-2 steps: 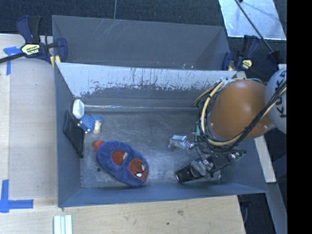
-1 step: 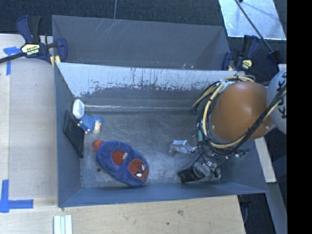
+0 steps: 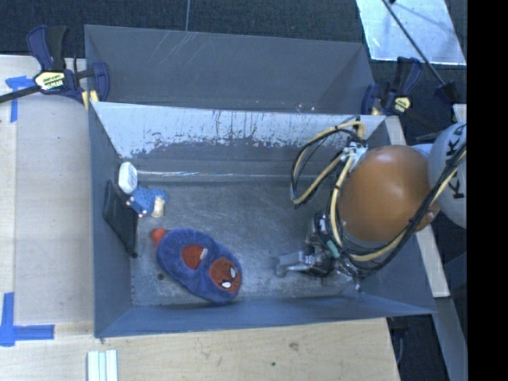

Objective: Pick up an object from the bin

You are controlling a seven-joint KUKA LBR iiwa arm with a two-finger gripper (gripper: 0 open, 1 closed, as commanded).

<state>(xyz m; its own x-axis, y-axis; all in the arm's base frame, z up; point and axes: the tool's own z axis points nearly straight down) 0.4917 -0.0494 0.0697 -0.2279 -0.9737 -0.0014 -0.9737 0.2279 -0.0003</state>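
My gripper [image 3: 287,267] sits low over the bin floor at the front right, under the orange dome, with its fingertips pointing left. Nothing shows between the fingers. A blue plush slipper [image 3: 198,264] with two red patches lies on the floor to the gripper's left, apart from it by a short stretch of bare floor. A small orange-red piece [image 3: 158,234] pokes out at the slipper's upper left.
Against the left wall lean a black flat object [image 3: 121,217] and a small blue and white toy with a white cap [image 3: 136,189]. Yellow and black cables loop around the left side and bottom of the dome near the right wall.
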